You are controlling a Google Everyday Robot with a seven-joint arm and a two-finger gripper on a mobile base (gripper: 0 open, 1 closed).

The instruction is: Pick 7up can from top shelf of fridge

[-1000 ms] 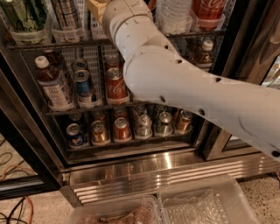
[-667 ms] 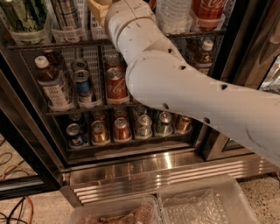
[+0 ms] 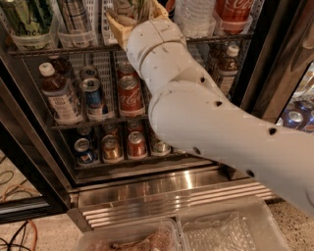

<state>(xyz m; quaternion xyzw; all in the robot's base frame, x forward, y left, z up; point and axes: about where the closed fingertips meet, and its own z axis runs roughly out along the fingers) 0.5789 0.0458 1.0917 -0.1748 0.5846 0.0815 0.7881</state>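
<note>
My gripper [image 3: 135, 18] is at the top shelf [image 3: 59, 49] of the fridge [image 3: 29, 147], at the upper edge of the view. Its tan fingers [image 3: 116, 25] sit on either side of the pale 7up can [image 3: 131, 10] and press against it. The can is being drawn out of its lane, and its top is cut off by the frame edge. My white arm [image 3: 206, 117] runs from the lower right up to the shelf and hides much of the racks behind it.
A green-white can [image 3: 27, 19], a clear bottle [image 3: 196, 14] and a Coca-Cola bottle [image 3: 235, 12] share the top shelf. Below stand a Coca-Cola can [image 3: 130, 95], a Pepsi can [image 3: 93, 98] and small cans. The ribbed steel base [image 3: 171, 196] and plastic trays [image 3: 225, 230] lie lowest.
My arm has shifted slightly, with the wrist still at the top shelf. The gripper stays around the same can.
</note>
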